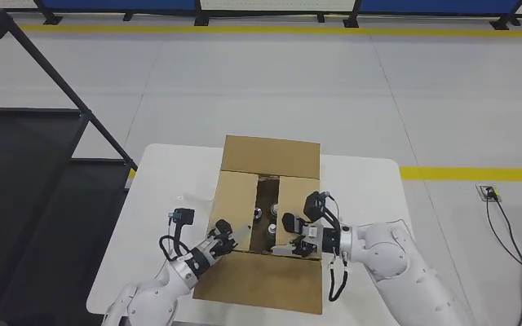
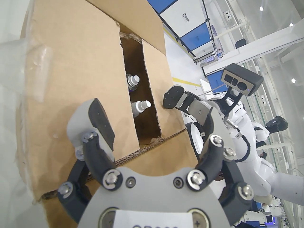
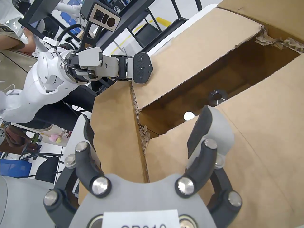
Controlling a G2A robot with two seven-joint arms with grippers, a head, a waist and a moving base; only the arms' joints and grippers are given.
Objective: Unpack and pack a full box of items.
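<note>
Your white table (image 1: 367, 187) carries one cardboard box (image 1: 261, 285) at its centre, its far flap (image 1: 271, 155) folded out toward 12 o'clock and its near one toward 6. The two side flaps lie almost flat across the top, leaving a narrow slot between them. Your left gripper (image 1: 222, 236) sits on the left flap (image 1: 238, 200) at about 8 o'clock of the box, jaws spread and nothing held. Your right gripper (image 1: 298, 240) sits at about 4 o'clock by the right flap (image 1: 298, 200), jaws likewise apart, straddling a cardboard edge without clamping it. Down in the slot stand the packed things, among them a silver-topped can (image 2: 132, 81) and a white bottle (image 2: 140, 106). I judge the packing nearly done, since the side flaps have been folded in. Watch three risks. The flap edges look ragged, so a hard pull could tear them. A one-sided pull could drag the whole box across the table. A reach through that slot could jam a gripper or tip the bottles, and the two grippers are already near each other.
</note>
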